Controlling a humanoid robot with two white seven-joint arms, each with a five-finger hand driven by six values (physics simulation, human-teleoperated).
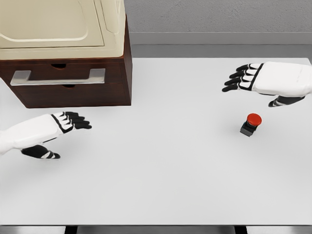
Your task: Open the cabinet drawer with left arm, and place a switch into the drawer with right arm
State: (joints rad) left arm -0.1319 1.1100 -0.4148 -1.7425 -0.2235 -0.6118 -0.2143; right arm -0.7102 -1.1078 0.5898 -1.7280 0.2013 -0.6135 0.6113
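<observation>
A dark brown wooden cabinet (97, 87) with a cream top stands at the table's back left. Its drawer (63, 77) is closed and carries a long grey bar handle (57, 76). The switch (250, 124), a black box with a red round button, sits on the white table at the right. My left hand (61, 131) hovers low at the left, below and in front of the drawer, fingers extended and holding nothing. My right hand (253, 83) floats at the upper right, behind the switch and apart from it, fingers spread and empty.
The white table (161, 165) spans the view, with its front edge near the bottom of the picture. A grey wall and floor strip runs behind the table's far edge.
</observation>
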